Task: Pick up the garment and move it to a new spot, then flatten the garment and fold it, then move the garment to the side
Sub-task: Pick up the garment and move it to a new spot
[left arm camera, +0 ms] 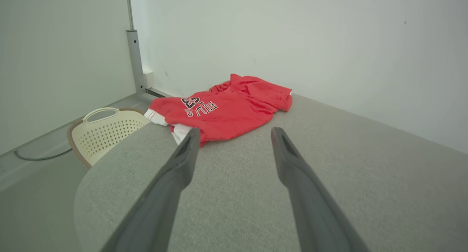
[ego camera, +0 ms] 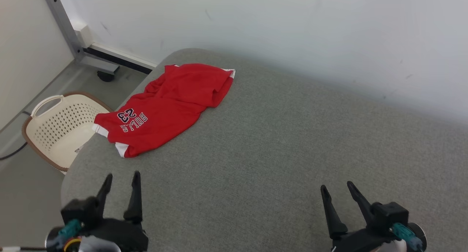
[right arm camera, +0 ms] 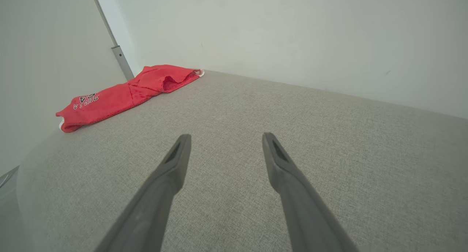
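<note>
The garment (ego camera: 172, 105) is a red jersey with white trim and a dark "BULLS 23" print. It lies crumpled at the far left of the grey fabric table (ego camera: 278, 157), one corner reaching the table's left edge. My left gripper (ego camera: 122, 177) stands open at the near left, short of the garment and holding nothing. At the near right my right gripper (ego camera: 336, 186) is open and empty too. The left wrist view has the garment (left arm camera: 226, 109) just beyond the open fingertips (left arm camera: 193, 133). In the right wrist view the garment (right arm camera: 124, 93) lies far off at the upper left.
A cream perforated basket (ego camera: 58, 126) stands on the floor left of the table, under the garment's corner. A grey metal post (ego camera: 67, 29) and a black cable sit in the far left corner. A pale wall runs behind the table.
</note>
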`<state>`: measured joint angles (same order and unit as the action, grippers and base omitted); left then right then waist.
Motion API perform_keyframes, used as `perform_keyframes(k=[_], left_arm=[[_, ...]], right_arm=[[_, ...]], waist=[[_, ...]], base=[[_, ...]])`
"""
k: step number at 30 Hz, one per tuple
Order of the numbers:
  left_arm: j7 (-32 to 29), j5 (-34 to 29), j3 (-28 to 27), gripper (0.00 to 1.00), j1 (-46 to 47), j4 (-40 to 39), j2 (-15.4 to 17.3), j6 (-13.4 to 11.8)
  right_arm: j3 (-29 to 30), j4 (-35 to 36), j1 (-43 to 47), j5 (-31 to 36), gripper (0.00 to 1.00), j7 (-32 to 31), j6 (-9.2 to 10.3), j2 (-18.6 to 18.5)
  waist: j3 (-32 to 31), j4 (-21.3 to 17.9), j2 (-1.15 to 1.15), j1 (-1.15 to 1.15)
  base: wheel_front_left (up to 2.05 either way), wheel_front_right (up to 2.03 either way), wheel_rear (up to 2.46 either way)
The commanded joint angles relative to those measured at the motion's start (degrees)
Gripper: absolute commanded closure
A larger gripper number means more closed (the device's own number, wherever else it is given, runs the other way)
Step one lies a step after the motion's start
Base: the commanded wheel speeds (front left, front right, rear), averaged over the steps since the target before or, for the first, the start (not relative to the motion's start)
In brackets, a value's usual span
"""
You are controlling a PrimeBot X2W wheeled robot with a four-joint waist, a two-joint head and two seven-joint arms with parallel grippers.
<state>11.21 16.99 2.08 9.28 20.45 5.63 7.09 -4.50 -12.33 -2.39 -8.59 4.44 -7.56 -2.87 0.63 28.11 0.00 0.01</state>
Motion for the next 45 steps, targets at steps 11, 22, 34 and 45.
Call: perform_keyframes(k=[11, 22, 34, 45], left_arm=[[-4.05, 5.89, -4.78, 0.0, 24.44, 23.02, 5.34, -1.6], [-16.36, 8.57, -6.06, 0.0, 37.58, 35.72, 9.48, -3.18], [-19.01, 10.46, -7.26, 0.0, 42.58, 45.3, 11.83, -4.3], [-15.48, 11.36, -7.0, 1.0, 42.51, 49.99, 11.57, -3.19]], right_arm=[[-5.35, 11.91, -2.84, 7.74, 0.0, -9.48, 0.12, -0.06], [-5.22, 23.75, -1.14, 10.48, 0.0, -16.09, 0.13, -2.96], [-3.91, 30.79, 2.47, 11.04, 0.0, -18.2, 0.13, -4.52], [-5.08, 29.93, 1.47, 10.11, 0.0, -17.53, 0.13, -3.7]], waist=[[14.65, -10.82, 0.0, -0.01], [25.24, -12.88, 0.0, -0.01], [30.15, -14.92, 0.0, -0.01], [27.93, -15.04, 0.0, -0.01]], base=[[0.0, 0.0, 0.0], [0.0, 0.0, 0.0], [0.0, 0.0, 0.0], [0.0, 0.0, 0.0]])
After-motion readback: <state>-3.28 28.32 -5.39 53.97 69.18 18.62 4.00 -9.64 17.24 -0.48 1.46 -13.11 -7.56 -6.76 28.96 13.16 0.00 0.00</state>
